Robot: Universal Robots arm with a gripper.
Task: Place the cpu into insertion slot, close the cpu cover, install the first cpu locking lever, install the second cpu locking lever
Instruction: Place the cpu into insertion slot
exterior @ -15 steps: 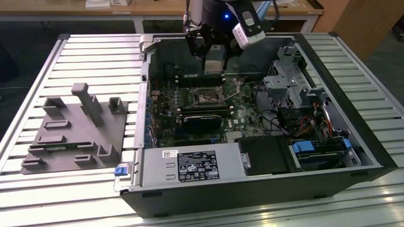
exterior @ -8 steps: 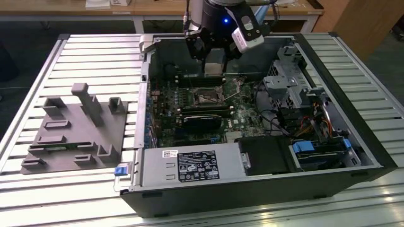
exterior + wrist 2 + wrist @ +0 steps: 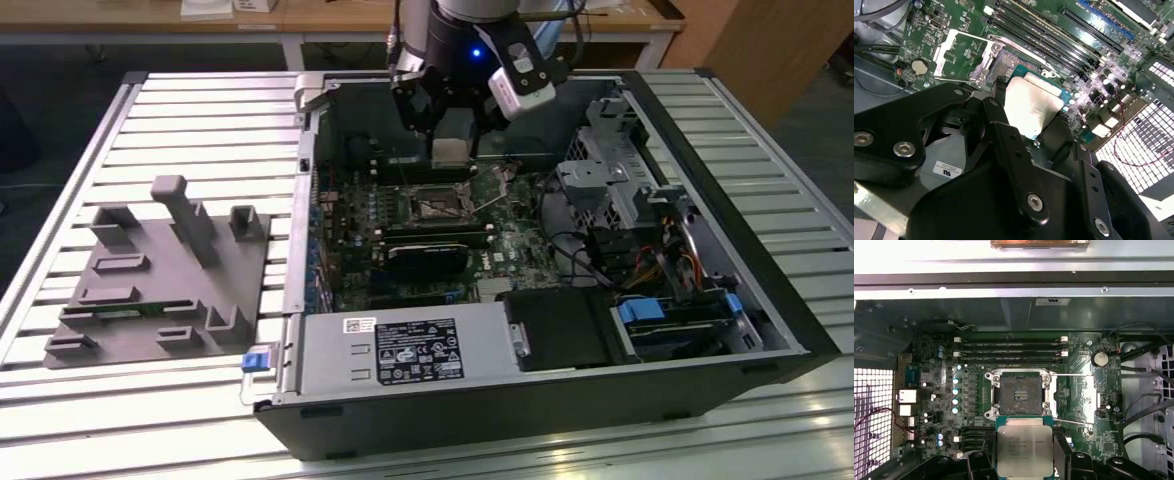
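cpu (image 3: 1024, 450) above board (image 3: 1080, 407), near insertion slot (image 3: 1021, 395)

The cpu (image 3: 1024, 450) is pinched in the gripper (image 3: 1024, 457), one of the fingers (image 3: 1063, 456) on each side, silver top facing the camera. Just past it, mid-frame, is the slot (image 3: 1020, 394), bare with its dark centre showing. The cover (image 3: 1076, 399) looks flipped open beside it, I think. The memory slots (image 3: 1011, 347) run beyond.
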